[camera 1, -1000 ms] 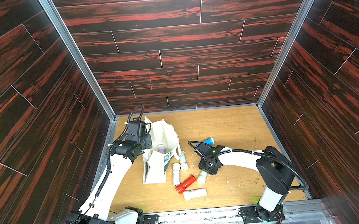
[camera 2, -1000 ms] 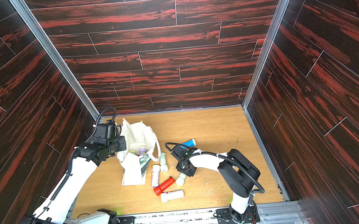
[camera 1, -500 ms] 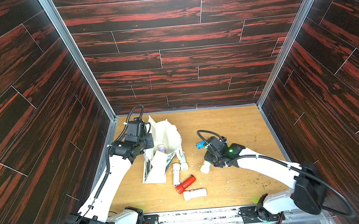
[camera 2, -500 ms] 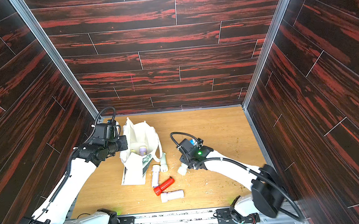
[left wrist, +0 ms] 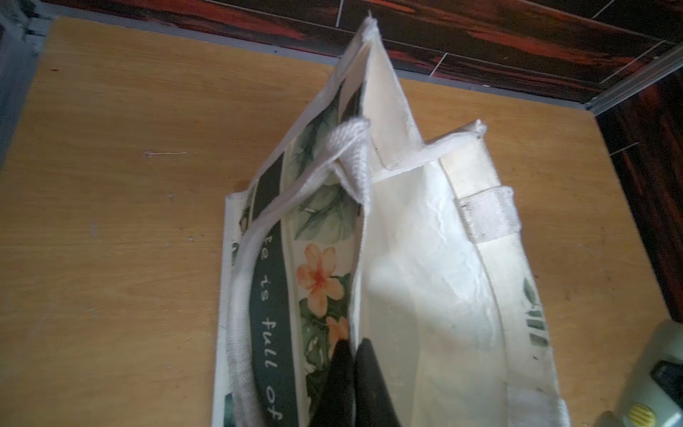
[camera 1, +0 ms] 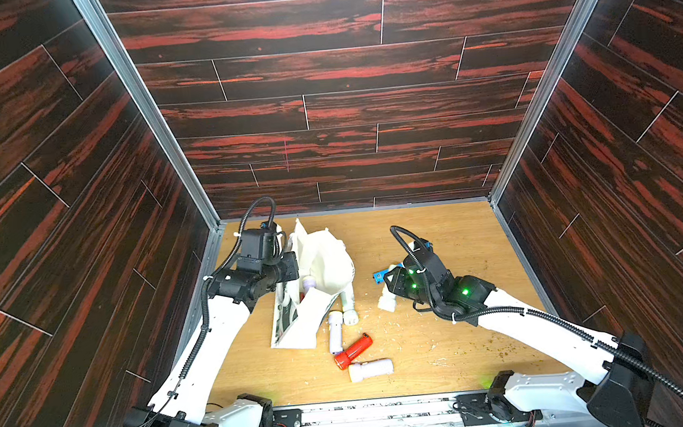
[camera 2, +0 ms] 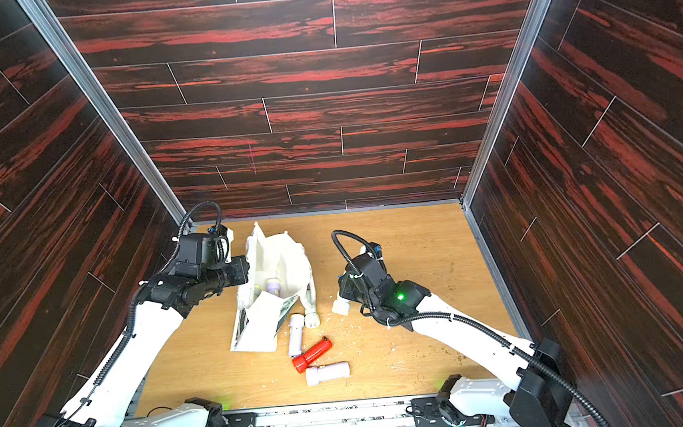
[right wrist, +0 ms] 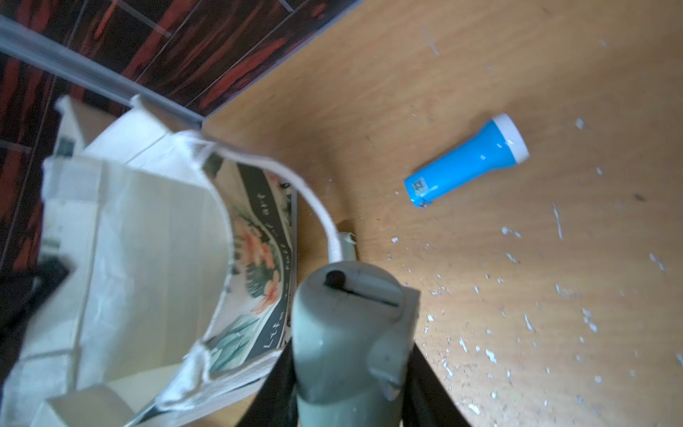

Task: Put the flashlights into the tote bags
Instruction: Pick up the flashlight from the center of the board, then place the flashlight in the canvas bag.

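The off-white tote bag (camera 1: 327,261) (camera 2: 278,255) stands open at the back left, its printed side showing in the left wrist view (left wrist: 273,295). My left gripper (camera 1: 291,268) (left wrist: 353,355) is shut on the bag's rim. My right gripper (camera 1: 393,287) (right wrist: 349,388) is shut on a pale flashlight (camera 1: 386,302) (right wrist: 347,325), held above the floor right of the bag (right wrist: 148,258). A blue flashlight (right wrist: 469,162) lies beyond it. On the floor lie a red flashlight (camera 1: 352,349) and pale ones (camera 1: 371,370) (camera 1: 334,329) (camera 1: 349,305). A lilac one (camera 1: 308,284) is inside the bag.
Dark wood-patterned walls (camera 1: 322,99) close in the wooden floor (camera 1: 445,339) on three sides. White flecks are scattered over the floor near the right arm. A metal rail (camera 1: 368,412) with both arm bases runs along the front edge.
My right gripper has lifted the pale flashlight off the floor and drawn it up and back, and the arm's elbow has swung out to the right. The left gripper has kept its hold on the bag rim.
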Robot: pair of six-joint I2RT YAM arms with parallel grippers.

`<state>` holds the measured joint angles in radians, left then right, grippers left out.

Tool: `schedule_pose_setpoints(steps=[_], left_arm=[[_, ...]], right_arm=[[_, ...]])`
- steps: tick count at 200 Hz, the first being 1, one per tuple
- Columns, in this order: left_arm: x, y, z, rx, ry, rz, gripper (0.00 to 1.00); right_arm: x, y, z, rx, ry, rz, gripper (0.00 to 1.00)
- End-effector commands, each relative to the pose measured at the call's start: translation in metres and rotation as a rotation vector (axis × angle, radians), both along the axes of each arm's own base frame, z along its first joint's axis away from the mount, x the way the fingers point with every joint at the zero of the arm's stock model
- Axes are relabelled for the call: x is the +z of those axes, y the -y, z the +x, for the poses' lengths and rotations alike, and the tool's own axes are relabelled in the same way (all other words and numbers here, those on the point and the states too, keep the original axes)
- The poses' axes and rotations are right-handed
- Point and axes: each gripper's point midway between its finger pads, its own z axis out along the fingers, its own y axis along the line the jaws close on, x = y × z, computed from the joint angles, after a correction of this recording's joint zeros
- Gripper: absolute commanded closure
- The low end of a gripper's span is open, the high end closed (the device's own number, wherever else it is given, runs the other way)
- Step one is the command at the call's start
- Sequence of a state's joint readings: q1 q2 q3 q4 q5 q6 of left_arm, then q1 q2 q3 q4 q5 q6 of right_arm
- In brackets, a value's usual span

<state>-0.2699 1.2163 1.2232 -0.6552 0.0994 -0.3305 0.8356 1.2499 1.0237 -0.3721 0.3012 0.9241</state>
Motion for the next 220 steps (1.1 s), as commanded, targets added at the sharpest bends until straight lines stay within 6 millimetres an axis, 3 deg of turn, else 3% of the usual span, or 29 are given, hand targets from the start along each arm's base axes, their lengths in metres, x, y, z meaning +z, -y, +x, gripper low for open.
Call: schedule_pose_setpoints(steps=[1,60,120,154,220], left_arm=[[0.011,0.014,-0.007,-0.061,0.025,-0.070,1.00],[0.014,0.028,-0.009,-0.108,0.029,-0.146,1.00],[0.021,0.041,-0.008,-0.145,0.056,-0.234,1.00],[0.021,0.044,-0.009,-0.158,0.054,-0.256,1.00],[0.023,0.049,-0.011,-0.171,0.059,-0.294,1.00]], right_arm=[[0.042,-0.014,0.005,0.092,0.128,0.041,1.00],[0.087,-0.039,0.012,0.229,0.275,0.038,1.00],[0.107,-0.075,0.031,0.330,0.328,0.016,1.00],[0.100,-0.100,0.043,0.386,0.317,0.023,1.00],[0.057,-0.138,0.062,0.469,0.210,-0.013,1.00]])
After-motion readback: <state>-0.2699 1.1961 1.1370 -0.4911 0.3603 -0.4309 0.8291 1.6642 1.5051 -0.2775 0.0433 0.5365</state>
